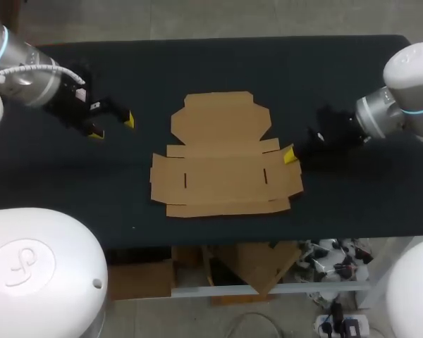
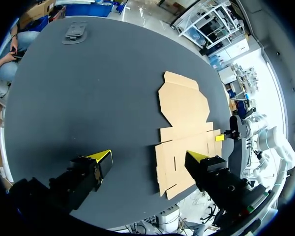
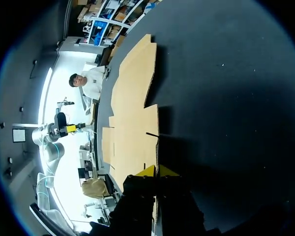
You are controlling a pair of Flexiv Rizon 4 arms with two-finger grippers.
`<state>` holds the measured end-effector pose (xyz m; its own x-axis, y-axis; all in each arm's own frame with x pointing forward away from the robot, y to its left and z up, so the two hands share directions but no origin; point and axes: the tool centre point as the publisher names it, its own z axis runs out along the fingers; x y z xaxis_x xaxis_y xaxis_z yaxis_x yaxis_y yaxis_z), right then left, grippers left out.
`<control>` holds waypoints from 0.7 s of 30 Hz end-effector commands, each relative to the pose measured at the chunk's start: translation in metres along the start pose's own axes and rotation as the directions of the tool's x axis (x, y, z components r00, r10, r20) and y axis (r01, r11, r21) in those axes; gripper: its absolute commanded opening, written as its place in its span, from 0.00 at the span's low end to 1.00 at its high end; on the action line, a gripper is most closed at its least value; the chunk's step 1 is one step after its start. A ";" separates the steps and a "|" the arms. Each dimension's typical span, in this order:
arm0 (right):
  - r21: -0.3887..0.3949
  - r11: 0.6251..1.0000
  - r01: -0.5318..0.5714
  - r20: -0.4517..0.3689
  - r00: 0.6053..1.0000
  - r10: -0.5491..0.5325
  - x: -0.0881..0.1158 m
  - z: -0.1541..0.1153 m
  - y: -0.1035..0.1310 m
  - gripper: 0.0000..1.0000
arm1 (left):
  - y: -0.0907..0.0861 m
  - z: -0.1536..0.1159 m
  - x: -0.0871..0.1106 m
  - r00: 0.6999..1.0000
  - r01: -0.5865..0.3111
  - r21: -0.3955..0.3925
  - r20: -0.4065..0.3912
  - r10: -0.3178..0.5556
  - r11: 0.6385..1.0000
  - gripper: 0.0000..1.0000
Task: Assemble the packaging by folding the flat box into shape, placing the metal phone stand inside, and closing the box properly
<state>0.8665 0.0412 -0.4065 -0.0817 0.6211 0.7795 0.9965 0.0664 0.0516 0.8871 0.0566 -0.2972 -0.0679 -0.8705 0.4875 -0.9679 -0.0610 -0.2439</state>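
The flat brown cardboard box (image 1: pixel 222 158) lies unfolded in the middle of the black table (image 1: pixel 197 63), all flaps down. My left gripper (image 1: pixel 113 125) hovers to its left, open and empty; in the left wrist view this gripper (image 2: pixel 150 157) points across the table at the cardboard (image 2: pixel 184 123). My right gripper (image 1: pixel 289 155) is shut, its yellow tips at the box's right edge beside a small side flap. In the right wrist view the shut tips (image 3: pixel 158 171) meet the edge of the cardboard (image 3: pixel 132 108). A grey metal phone stand (image 2: pixel 74 33) lies near the table's far edge.
Bare black tabletop (image 2: pixel 88 98) stretches between the left gripper and the phone stand. My right gripper (image 2: pixel 220 138) shows in the left wrist view at the cardboard's far side.
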 end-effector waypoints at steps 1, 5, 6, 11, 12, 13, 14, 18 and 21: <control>0.004 1.000 0.002 -0.005 1.000 -0.002 -0.001 0.000 0.001 0.00 | 0.002 -0.001 0.001 1.000 0.000 0.002 0.003 0.000 1.000 1.00; 0.011 1.000 0.005 -0.009 1.000 -0.005 -0.001 0.001 0.002 0.00 | 0.002 -0.001 0.001 1.000 -0.001 0.004 0.003 0.001 1.000 1.00; 0.013 1.000 0.006 -0.011 1.000 -0.006 -0.001 0.001 0.002 0.00 | 0.002 -0.001 0.001 1.000 0.000 0.004 0.003 0.000 1.000 1.00; 0.019 1.000 0.011 -0.018 1.000 -0.011 0.001 -0.001 0.004 1.00 | 0.002 -0.001 0.003 1.000 -0.002 0.002 0.005 0.002 1.000 1.00; 0.016 1.000 0.012 -0.017 1.000 -0.012 0.001 -0.003 0.004 1.00 | 0.002 -0.001 0.003 1.000 -0.003 0.002 0.005 0.003 1.000 1.00; 0.011 1.000 0.014 -0.014 1.000 -0.014 0.003 -0.005 0.003 1.00 | 0.001 -0.002 0.004 1.000 -0.004 0.002 0.005 0.004 1.000 1.00; 0.001 1.000 0.015 -0.010 1.000 -0.015 0.004 -0.009 0.003 1.00 | 0.001 -0.003 0.004 1.000 -0.005 0.003 0.005 0.005 1.000 1.00; -0.023 1.000 0.015 0.015 1.000 -0.014 0.008 -0.023 0.001 1.00 | -0.001 -0.006 0.005 1.000 -0.010 0.008 0.005 0.010 1.000 1.00; -0.036 0.999 0.014 0.045 0.999 -0.013 0.011 -0.035 0.000 1.00 | -0.002 -0.010 0.006 1.000 -0.015 0.015 0.012 0.015 1.000 1.00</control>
<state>0.8779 0.0251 -0.3927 -0.0965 0.6327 0.7684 0.9953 0.0596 0.0760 0.8896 0.0556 -0.2899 -0.0822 -0.8730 0.4808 -0.9634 -0.0538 -0.2625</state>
